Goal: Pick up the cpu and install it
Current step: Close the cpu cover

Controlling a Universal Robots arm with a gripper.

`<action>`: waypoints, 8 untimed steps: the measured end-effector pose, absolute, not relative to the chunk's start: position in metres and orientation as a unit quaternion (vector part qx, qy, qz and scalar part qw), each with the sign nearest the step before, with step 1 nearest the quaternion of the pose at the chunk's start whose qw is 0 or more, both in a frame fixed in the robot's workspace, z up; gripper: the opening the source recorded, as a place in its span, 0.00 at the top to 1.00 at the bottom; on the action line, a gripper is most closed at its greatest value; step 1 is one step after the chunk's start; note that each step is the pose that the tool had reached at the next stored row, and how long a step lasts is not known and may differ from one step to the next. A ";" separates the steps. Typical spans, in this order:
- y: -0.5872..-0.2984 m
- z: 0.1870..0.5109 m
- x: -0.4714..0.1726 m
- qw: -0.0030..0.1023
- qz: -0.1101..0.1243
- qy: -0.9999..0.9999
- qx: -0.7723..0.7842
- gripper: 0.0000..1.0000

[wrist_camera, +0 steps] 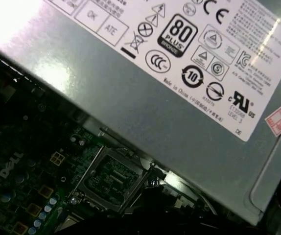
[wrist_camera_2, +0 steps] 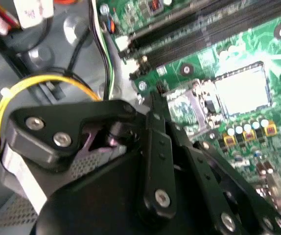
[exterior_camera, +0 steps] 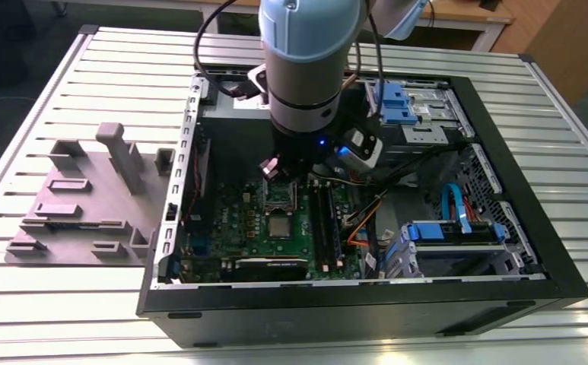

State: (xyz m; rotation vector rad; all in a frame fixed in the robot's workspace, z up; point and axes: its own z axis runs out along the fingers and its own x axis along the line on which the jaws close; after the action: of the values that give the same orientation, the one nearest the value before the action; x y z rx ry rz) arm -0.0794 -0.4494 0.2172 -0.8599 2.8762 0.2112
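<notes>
The cpu (exterior_camera: 276,226) is a small silvery square lying flat on the green motherboard (exterior_camera: 235,228) inside the open computer case. In the second wrist view the cpu (wrist_camera_2: 242,90) shows as a pale square beside the memory slots. The metal-framed socket (exterior_camera: 278,196) with a dark centre sits just behind the cpu on the board; the socket (wrist_camera: 112,178) lies close under the power supply. My gripper (exterior_camera: 276,170) hangs low over the socket, a short way from the cpu. The gripper's black links (wrist_camera_2: 156,147) cover part of the board. Nothing shows in its grasp.
A grey power supply (wrist_camera: 145,83) borders the socket. Black case walls (exterior_camera: 365,300) surround the board. Blue drive brackets (exterior_camera: 456,228) and cables fill the exterior view's right half. A grey plastic fixture with blocks (exterior_camera: 81,198) stands on the slatted table (exterior_camera: 30,304) at the left.
</notes>
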 end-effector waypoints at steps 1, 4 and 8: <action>-0.449 0.216 -0.079 0.066 0.070 0.955 -0.281 0.90; -0.449 0.214 -0.079 0.067 0.069 0.958 -0.272 0.90; -0.449 0.211 -0.079 0.068 0.069 0.960 -0.264 0.90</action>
State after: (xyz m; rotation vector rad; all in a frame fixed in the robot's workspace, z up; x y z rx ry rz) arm -0.0791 -0.4493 0.2109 -0.7962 2.8913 0.2079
